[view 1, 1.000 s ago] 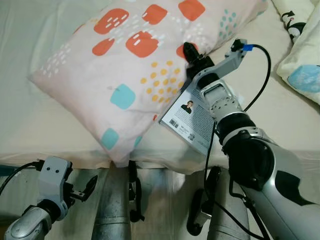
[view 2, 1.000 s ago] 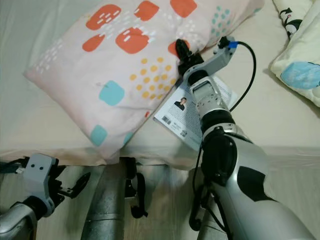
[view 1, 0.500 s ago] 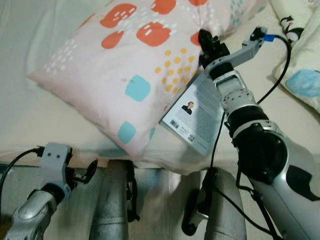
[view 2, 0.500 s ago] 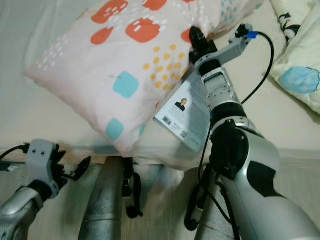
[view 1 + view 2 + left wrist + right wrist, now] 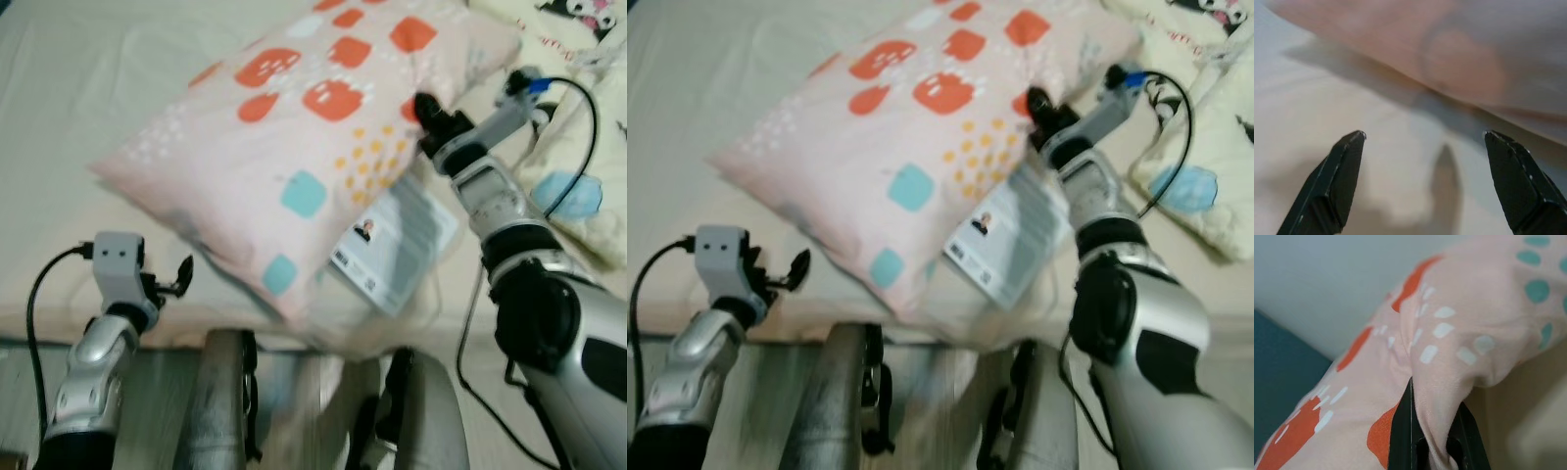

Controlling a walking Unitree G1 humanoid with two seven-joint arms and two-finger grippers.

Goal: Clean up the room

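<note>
**Right claw has the pillow by its edge**

My right gripper (image 5: 423, 106) is reaching out over the bed (image 5: 69, 117). Its two black fingers (image 5: 1400, 431) are squeezed tight on a fold of the pink pillow (image 5: 304, 147). In the right wrist view I can see the cloth bunched up and pinched between them. The pillow has orange, teal and yellow spots, and most of it spreads away from this claw toward my left side. The grabbed spot is on the pillow's right edge.

Just under my right arm, close behind the claw, a book (image 5: 397, 245) lies on the bed with its back cover up. One side of it is tucked under the pillow's edge. A black cable (image 5: 578, 147) loops off the wrist on the far side of the claw. Past that cable sits a cream blanket (image 5: 573, 186) with a blue patch on it.

My left gripper (image 5: 171, 284) is low down by the near edge of the bed. Its fingers (image 5: 1337, 176) are spread wide apart and hold nothing. In the left wrist view, the pale sheet is right in front of them, and the bottom corner of the pillow is just past the tips, not touching.

The pictures are a bit blurry.
</note>
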